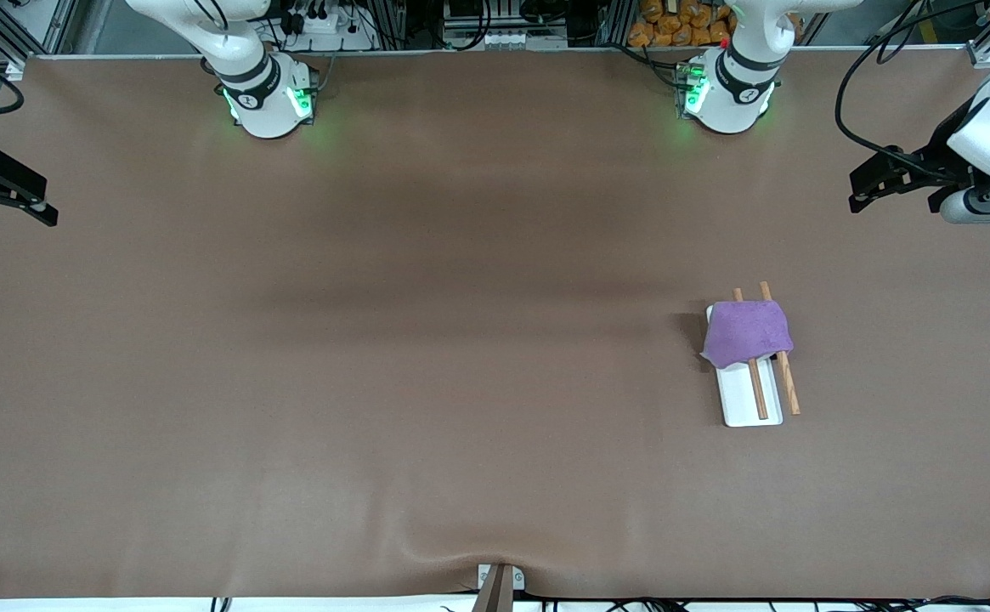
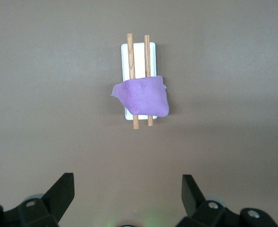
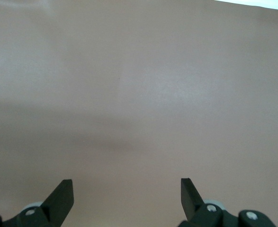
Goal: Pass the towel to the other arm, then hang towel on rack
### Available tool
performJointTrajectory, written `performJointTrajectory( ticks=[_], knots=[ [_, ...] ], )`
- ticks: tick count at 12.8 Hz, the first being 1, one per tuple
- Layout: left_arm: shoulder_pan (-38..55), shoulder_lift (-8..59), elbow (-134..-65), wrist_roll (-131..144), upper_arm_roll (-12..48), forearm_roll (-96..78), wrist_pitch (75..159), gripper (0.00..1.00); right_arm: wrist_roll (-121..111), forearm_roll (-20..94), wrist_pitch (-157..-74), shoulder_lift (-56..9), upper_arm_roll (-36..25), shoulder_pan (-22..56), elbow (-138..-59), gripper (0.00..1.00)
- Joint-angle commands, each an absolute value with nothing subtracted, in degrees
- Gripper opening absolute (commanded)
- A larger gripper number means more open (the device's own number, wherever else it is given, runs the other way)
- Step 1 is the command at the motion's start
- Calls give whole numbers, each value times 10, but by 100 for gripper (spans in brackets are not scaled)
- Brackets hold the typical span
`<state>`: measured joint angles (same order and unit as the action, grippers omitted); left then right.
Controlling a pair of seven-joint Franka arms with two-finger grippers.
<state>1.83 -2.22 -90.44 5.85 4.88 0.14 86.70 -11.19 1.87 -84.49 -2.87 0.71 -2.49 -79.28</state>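
Observation:
The purple towel hangs draped over both wooden rods of the rack, on the rack's end farther from the front camera. The rack stands toward the left arm's end of the table. In the left wrist view the towel covers one end of the rack. My left gripper is open and empty, up in the air over the table's left-arm end, apart from the rack; its jaws show wide apart in its wrist view. My right gripper is open and empty over the right-arm end.
A brown cover spreads over the whole table. A small metal clamp sits at the table's front edge. The two arm bases stand along the back edge, with orange items past it.

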Motion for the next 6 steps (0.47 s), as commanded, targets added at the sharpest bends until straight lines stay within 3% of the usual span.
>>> performJointTrajectory(
  ticks=[1,6],
  knots=[
    [24,-27,-904,54,40,-8,863,100,-113,18,-838,-20,11,-33,-794,100],
    [22,-16,-886,58,43,-1,854,100,-112,18,-837,-21,11,-34,-794,100]
  ],
)
